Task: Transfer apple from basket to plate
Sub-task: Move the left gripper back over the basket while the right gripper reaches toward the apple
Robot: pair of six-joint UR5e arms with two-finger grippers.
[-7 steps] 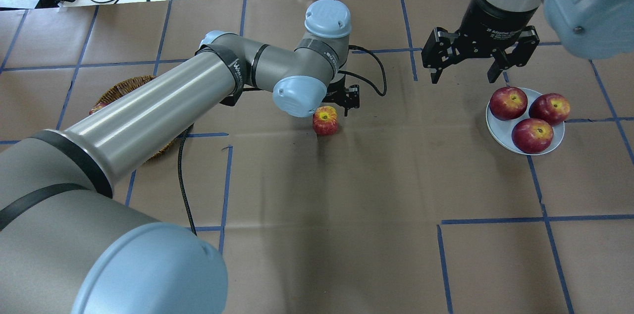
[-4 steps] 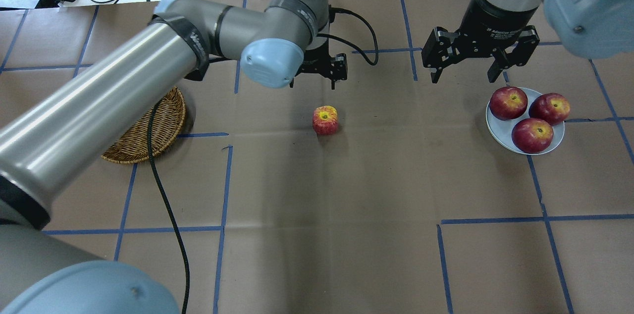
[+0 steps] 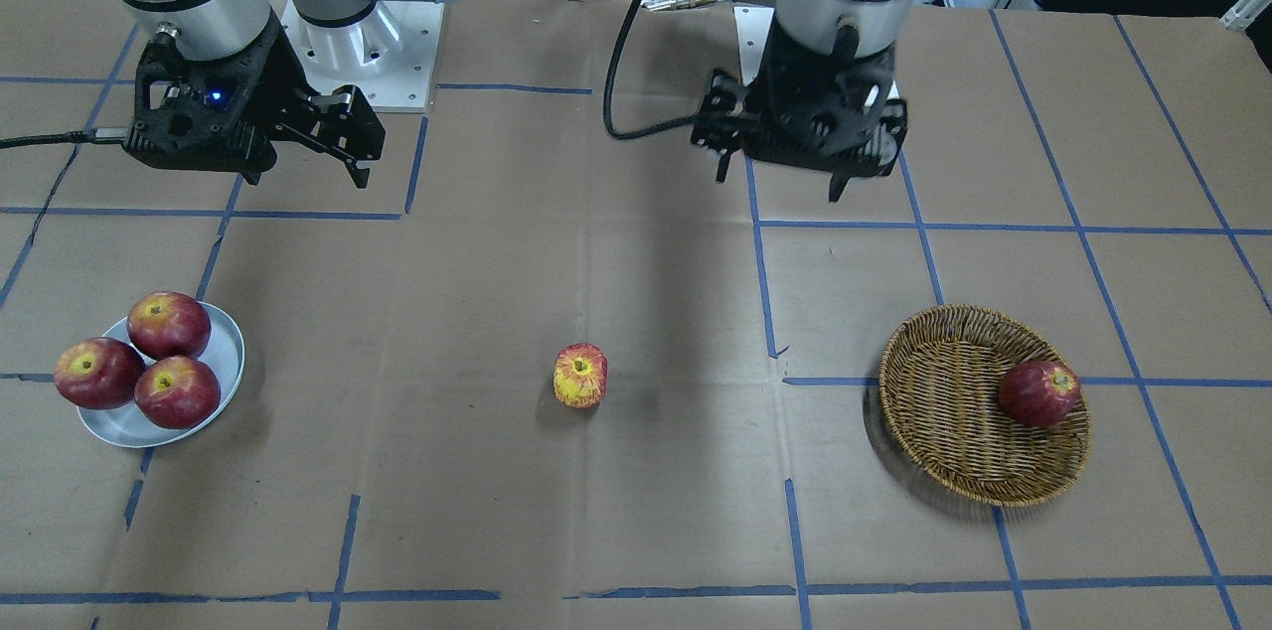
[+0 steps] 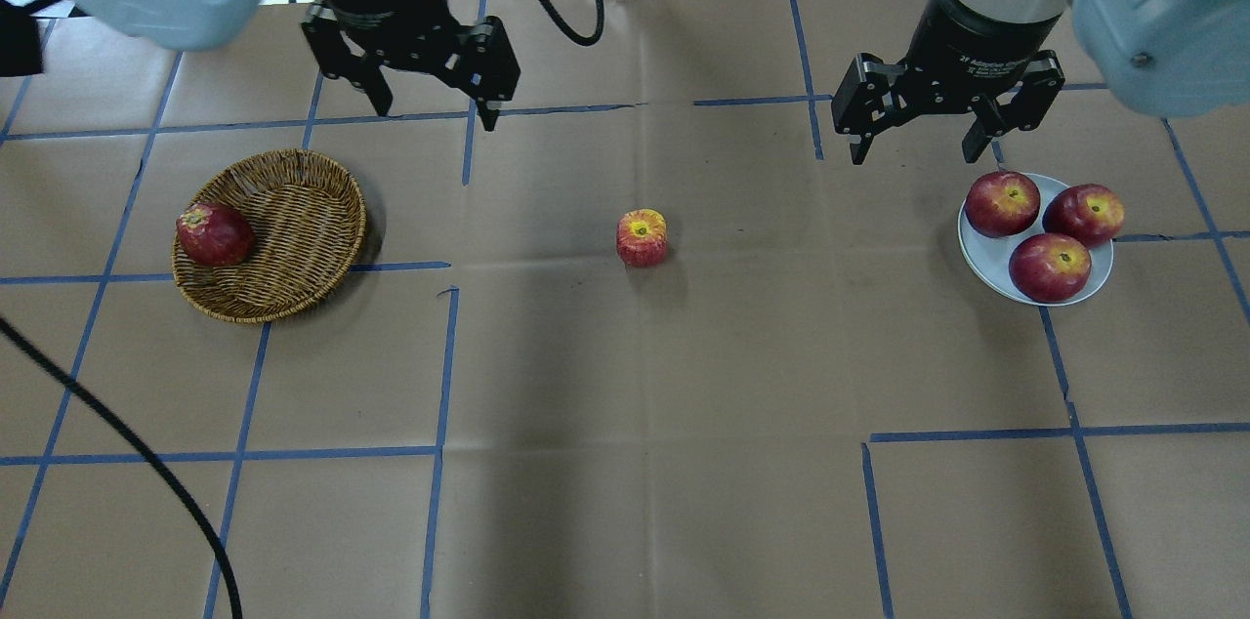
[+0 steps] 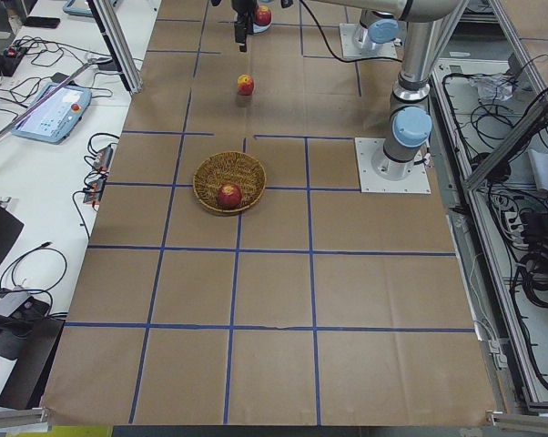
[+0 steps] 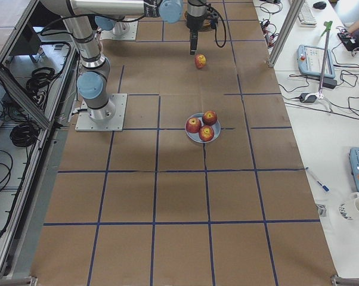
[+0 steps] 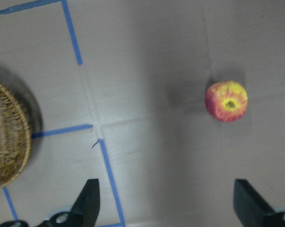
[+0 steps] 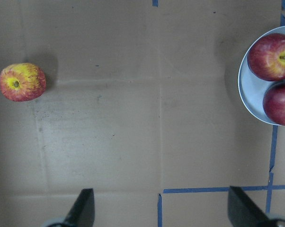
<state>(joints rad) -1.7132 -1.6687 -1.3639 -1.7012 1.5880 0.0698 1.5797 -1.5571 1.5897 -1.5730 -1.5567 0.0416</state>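
While the apple (image 4: 642, 237) with the yellow patch sits alone on the brown paper of the table (image 4: 684, 424), about midway between the basket (image 4: 303, 292) and the plate (image 4: 981, 258), both grippers hang in the air above the table. The apple touches neither the basket nor the plate and is well apart from both. Its yellow stem end faces up.

The left gripper (image 4: 436, 111) is on the basket's side of the table. Its 2 fingers are spread wide and hold nothing. In the left wrist view the apple shows at the right and the edge of the basket at the left, with bare paper between them.

The right gripper (image 4: 914, 150) is on the plate's side. Its 2 fingers are spread wide too, and it is empty. In the right wrist view the apple lies at the left edge and a part of the plate at the right edge.

In the basket lies 1 dark red apple (image 4: 214, 234), against the wall on the side away from the yellow apple. On the plate 3 red apples (image 4: 1050, 267) sit close together. Blue tape lines (image 4: 444, 346) make a grid on the paper.
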